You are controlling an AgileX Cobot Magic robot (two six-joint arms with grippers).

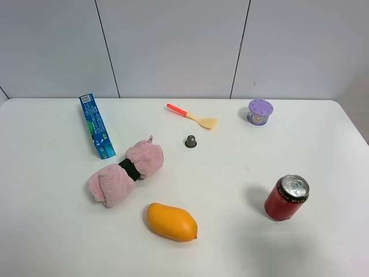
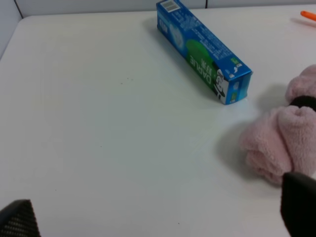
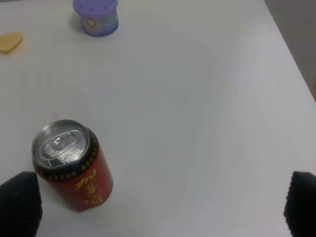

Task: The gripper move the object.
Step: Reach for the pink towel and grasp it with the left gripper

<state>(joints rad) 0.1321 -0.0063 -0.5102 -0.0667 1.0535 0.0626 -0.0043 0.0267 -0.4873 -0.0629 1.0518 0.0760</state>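
Note:
The pink fluffy towel roll (image 1: pixel 112 183), cinched by a black band, lies on the white table left of the middle, slanting from front left to back right. In the left wrist view one end of it (image 2: pixel 276 143) lies by the right-hand fingertip. My left gripper (image 2: pixel 158 217) is open and empty, its dark fingertips (image 2: pixel 298 205) wide apart beside the towel's end, not around it. My right gripper (image 3: pixel 160 207) is open and empty, with the red can by one fingertip (image 3: pixel 19 202). Neither arm shows in the exterior view.
A blue toothpaste box (image 1: pixel 97 126) lies behind the towel, also in the left wrist view (image 2: pixel 202 49). An orange mango (image 1: pixel 171 221) lies in front of it. A red soda can (image 1: pixel 286 198) stands at right. A spatula (image 1: pixel 192 116), a small dark cap (image 1: pixel 191 141) and a purple tub (image 1: pixel 260 112) sit further back.

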